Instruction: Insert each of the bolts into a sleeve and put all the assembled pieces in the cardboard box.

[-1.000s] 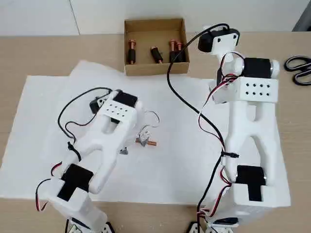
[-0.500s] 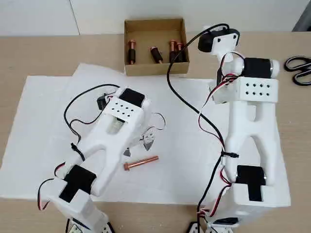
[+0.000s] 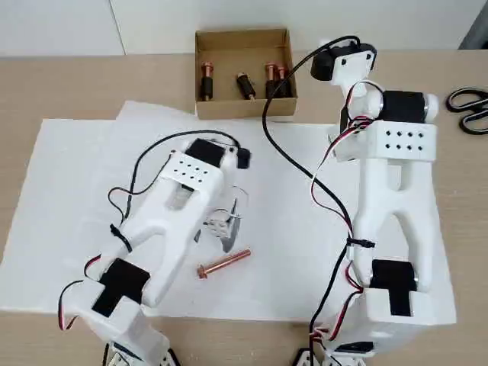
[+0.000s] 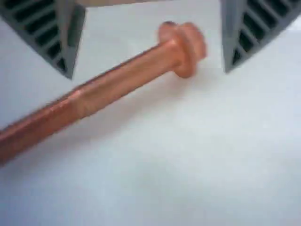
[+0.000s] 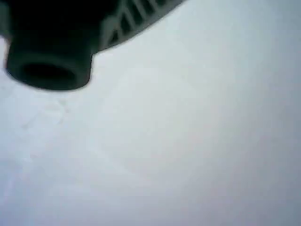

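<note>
White printed arms (image 3: 396,206) with black servos (image 3: 393,286) and red-black cables (image 3: 332,204).

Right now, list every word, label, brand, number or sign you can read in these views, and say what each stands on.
No readable text in any view.
Cardboard box: plain walls, no print.
Bolt: bare copper-coloured metal, no marking visible.
White arms: holes and cables, no lettering.
Black motors: any print is too small to read.
Scissors and white sheet: blank.
</note>
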Robot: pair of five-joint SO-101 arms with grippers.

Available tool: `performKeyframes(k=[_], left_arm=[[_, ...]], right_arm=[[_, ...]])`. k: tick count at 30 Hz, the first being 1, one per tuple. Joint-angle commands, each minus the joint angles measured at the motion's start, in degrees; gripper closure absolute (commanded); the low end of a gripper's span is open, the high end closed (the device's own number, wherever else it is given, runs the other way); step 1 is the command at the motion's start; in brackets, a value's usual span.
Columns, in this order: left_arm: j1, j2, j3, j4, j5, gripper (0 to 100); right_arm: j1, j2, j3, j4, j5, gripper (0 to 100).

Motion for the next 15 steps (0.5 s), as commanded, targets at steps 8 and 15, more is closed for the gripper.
performKeyframes(k=[8, 15], left_arm=[[5.1, -0.88, 4.0, 1.58, -25.14, 80], [9.85, -0.44, 4.62, 1.41, -25.23, 80]], right_arm=[[0.57, -0.13, -2.81, -1.63, -0.53, 99.5], [0.66, -0.13, -2.81, -1.63, -0.53, 99.5]])
